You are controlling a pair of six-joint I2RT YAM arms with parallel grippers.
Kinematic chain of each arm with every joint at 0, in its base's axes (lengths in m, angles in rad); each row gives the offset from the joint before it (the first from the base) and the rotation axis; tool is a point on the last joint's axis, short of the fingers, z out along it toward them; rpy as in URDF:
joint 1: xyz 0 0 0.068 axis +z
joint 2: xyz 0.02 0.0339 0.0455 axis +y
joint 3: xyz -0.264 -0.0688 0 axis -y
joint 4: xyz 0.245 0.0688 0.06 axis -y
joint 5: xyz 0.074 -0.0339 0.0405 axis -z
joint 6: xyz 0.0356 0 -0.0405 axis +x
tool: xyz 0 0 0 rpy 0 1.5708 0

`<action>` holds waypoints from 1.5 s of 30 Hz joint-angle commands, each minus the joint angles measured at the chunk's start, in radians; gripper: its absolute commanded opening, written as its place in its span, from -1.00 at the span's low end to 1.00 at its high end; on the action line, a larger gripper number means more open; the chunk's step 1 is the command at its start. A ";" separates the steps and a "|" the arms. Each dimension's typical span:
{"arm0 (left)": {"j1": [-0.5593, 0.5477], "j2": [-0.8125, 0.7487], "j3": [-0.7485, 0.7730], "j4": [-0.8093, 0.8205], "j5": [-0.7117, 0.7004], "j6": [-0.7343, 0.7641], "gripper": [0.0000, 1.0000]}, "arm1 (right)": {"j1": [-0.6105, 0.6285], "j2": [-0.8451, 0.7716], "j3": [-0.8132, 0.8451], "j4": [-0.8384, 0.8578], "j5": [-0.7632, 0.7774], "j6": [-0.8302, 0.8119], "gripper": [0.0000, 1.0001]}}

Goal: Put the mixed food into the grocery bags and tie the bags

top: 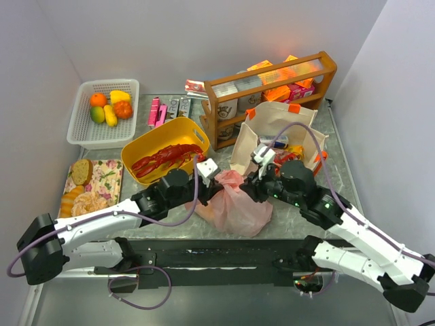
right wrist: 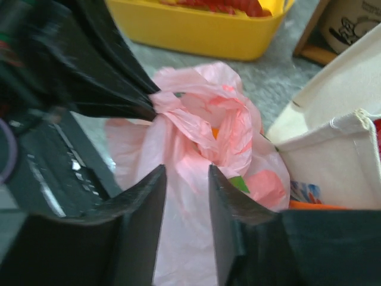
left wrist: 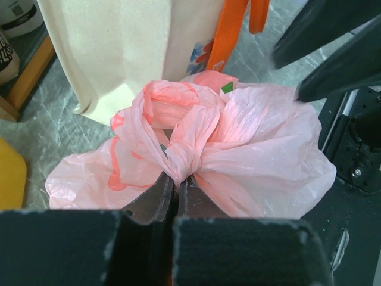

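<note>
The pink plastic bag [top: 234, 207] lies on the table in front of the cream canvas tote [top: 275, 132], full, its top twisted into a knot [left wrist: 181, 156]. My left gripper [left wrist: 175, 182] is shut on the twisted plastic at the knot; it shows from the top too [top: 216, 187]. My right gripper [right wrist: 186, 173] is open just above the bag's right side, holding nothing; in the top view [top: 250, 185] it sits at the bag's upper right. The tote holds red packets and a can [top: 289, 151]. Orange, yellow and green fruit [top: 110, 105] lie in the white basket.
A yellow tub [top: 166, 146] with a red lobster [top: 163, 158] stands left of the bag. A wooden rack [top: 272, 92] with boxes stands behind the tote. The white mesh basket [top: 81, 129] is far left. A floral tray with bread [top: 85, 187] lies near left.
</note>
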State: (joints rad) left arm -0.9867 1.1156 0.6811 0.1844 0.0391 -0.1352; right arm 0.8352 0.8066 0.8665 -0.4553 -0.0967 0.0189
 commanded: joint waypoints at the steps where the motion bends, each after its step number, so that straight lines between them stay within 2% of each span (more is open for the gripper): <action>1: 0.008 -0.045 -0.032 0.089 0.045 -0.023 -0.98 | 0.007 0.005 0.043 0.053 -0.054 0.056 -0.36; 4: 0.008 -0.053 -0.045 0.096 0.053 -0.032 -0.98 | 0.007 0.055 0.051 0.081 -0.098 0.056 -0.45; 14: 0.010 -0.065 -0.040 0.083 0.059 -0.034 -0.97 | 0.007 0.143 0.043 0.127 -0.150 0.053 -0.53; 21: 0.010 -0.059 -0.037 0.084 0.099 -0.026 -0.98 | 0.007 0.137 0.025 0.185 -0.118 0.020 -0.43; 37: 0.010 -0.066 -0.041 0.086 0.122 -0.011 -0.97 | 0.007 0.169 0.014 0.152 -0.055 -0.063 -0.38; 45: 0.010 -0.077 -0.043 0.076 0.128 -0.001 -0.97 | -0.010 0.174 -0.008 0.145 -0.055 -0.085 -0.24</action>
State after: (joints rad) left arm -0.9783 1.0702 0.6342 0.2195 0.1352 -0.1505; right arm 0.8349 0.9840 0.8688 -0.3214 -0.1730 -0.0372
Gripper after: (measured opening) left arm 0.042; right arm 0.370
